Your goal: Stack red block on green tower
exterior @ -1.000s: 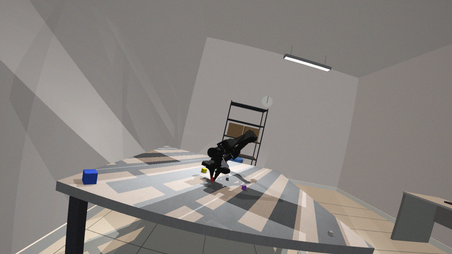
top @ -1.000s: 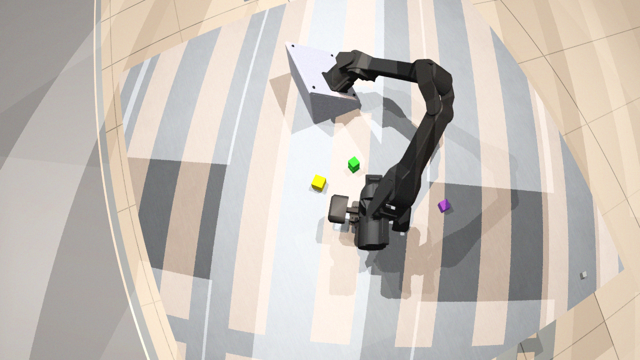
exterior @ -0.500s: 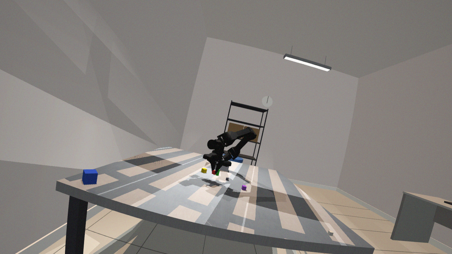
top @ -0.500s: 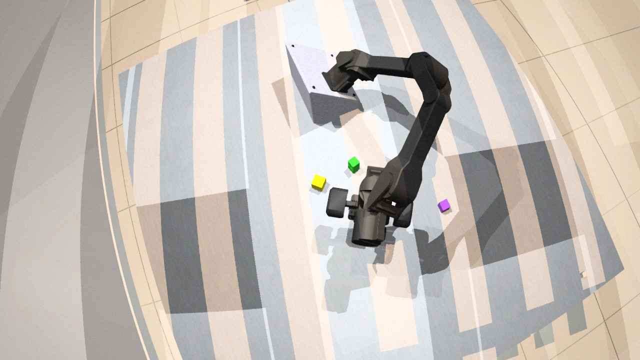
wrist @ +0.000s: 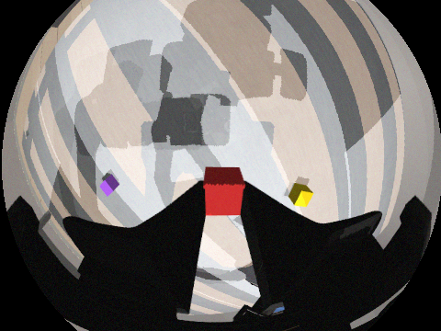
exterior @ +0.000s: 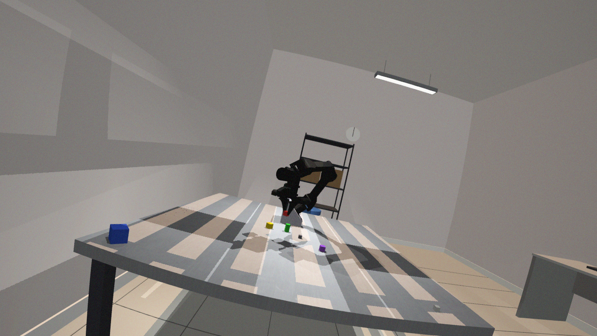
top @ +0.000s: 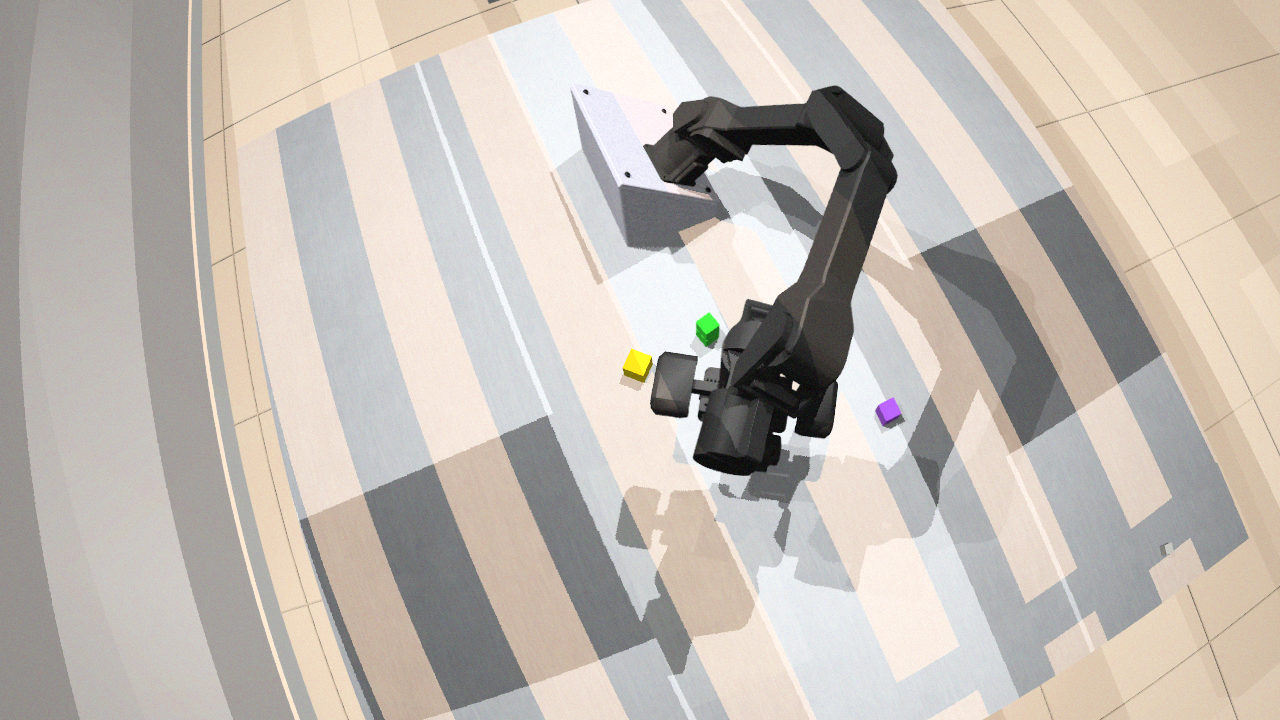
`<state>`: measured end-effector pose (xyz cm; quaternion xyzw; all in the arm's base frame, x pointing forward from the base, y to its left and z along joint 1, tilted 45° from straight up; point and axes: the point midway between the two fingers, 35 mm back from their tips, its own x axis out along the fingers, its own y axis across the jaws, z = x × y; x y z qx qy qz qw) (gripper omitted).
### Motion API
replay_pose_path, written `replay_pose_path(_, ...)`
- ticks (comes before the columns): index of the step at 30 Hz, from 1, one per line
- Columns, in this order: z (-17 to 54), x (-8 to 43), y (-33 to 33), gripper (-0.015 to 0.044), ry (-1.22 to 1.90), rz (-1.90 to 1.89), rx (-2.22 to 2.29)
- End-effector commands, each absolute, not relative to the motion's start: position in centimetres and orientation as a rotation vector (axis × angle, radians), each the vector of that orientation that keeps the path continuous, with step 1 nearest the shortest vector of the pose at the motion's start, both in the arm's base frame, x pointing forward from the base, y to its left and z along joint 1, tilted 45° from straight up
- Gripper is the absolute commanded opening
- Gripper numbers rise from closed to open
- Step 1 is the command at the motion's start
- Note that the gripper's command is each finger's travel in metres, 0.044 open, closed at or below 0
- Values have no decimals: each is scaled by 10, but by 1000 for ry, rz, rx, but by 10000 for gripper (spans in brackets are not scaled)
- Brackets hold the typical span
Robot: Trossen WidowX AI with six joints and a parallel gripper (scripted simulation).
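My gripper (exterior: 286,212) (wrist: 222,187) is shut on the red block (exterior: 285,213) (wrist: 223,200), which sits between the fingertips, raised clear of the table. In the top view the arm covers the fingertips and the red block. The green tower (top: 707,328) (exterior: 287,227) stands upright on the table, narrow and small, close beside the arm's wrist in the top view. In the exterior view the red block appears above the tower in the picture, with a gap between them. The tower does not show in the wrist view.
A yellow block (top: 637,365) (exterior: 269,225) (wrist: 301,195) lies near the tower. A purple block (top: 887,411) (exterior: 322,248) (wrist: 109,185) lies on the other side of the arm. A small dark block (exterior: 300,236) is near the tower. A blue block (exterior: 119,234) sits near a table corner.
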<state>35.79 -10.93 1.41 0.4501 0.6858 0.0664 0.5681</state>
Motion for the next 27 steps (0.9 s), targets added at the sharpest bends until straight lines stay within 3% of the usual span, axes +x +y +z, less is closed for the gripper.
replay_pose_path(1, 14, 358, -109, 0, 1616, 159, 1053)
replay_pose_path(27, 25, 271, -108, 0, 1624, 153, 1047)
